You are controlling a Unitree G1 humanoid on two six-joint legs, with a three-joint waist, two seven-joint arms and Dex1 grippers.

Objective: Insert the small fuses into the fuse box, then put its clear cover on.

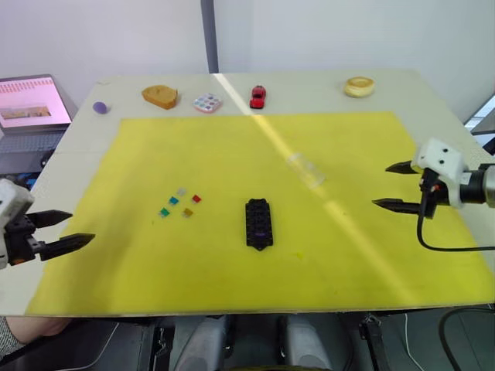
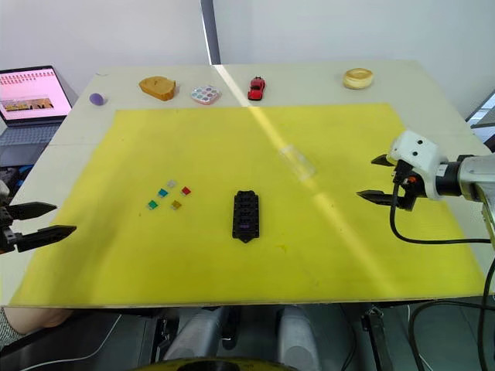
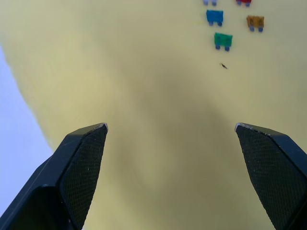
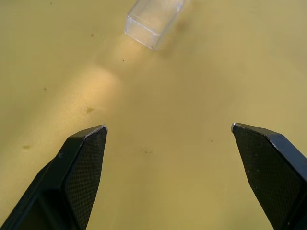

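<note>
I am holding both grippers, left (image 1: 71,230) and right (image 1: 393,186), wide open and empty; next I'm reaching for the fuses (image 1: 180,202) to load the box (image 1: 258,223).

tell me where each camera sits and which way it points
Left eye and right eye: on the head, looking forward and down over the yellow mat, fuse box, fuses and cover; the left gripper and right gripper show, both open.
Left wrist: along its open fingers toward the fuses.
Right wrist: along its open fingers toward the cover.
All four share the mat.
</note>
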